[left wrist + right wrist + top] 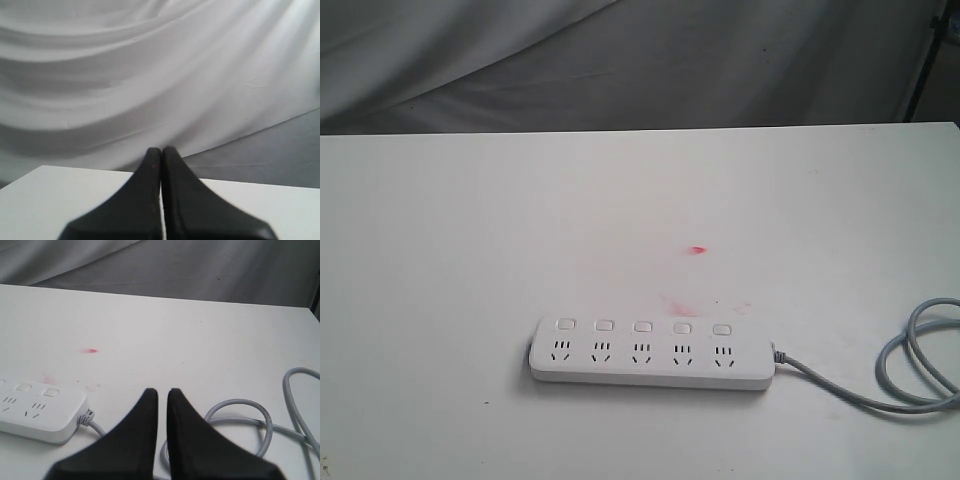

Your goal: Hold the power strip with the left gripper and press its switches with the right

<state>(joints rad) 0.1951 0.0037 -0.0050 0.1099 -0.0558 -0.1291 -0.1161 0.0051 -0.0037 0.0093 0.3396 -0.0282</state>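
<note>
**Power strip lies free — both claws empty**

The black two-finger left gripper [161, 151] hangs over the flat white table [45, 200], its pointed jaws pressed together on nothing. The long flat white plastic power strip [652, 358] lies near the table's front middle, with five small white square switches [642, 326] in a row above the sockets. Its grey cord [910, 372] loops off rightward. The black right gripper [162, 391] hangs above that cord — jaws a thin slit apart, empty.

power strip [650, 352]: long, white, rounded ends, lying flat on white table [470, 250], sockets up | switches [642, 326]: five square buttons, one row along far edge | grey cord [910, 360]: looping from right end | left gripper [161, 152]: jaws together, empty | right gripper [162, 392]: jaws nearly touching, empty, near cord
</note>
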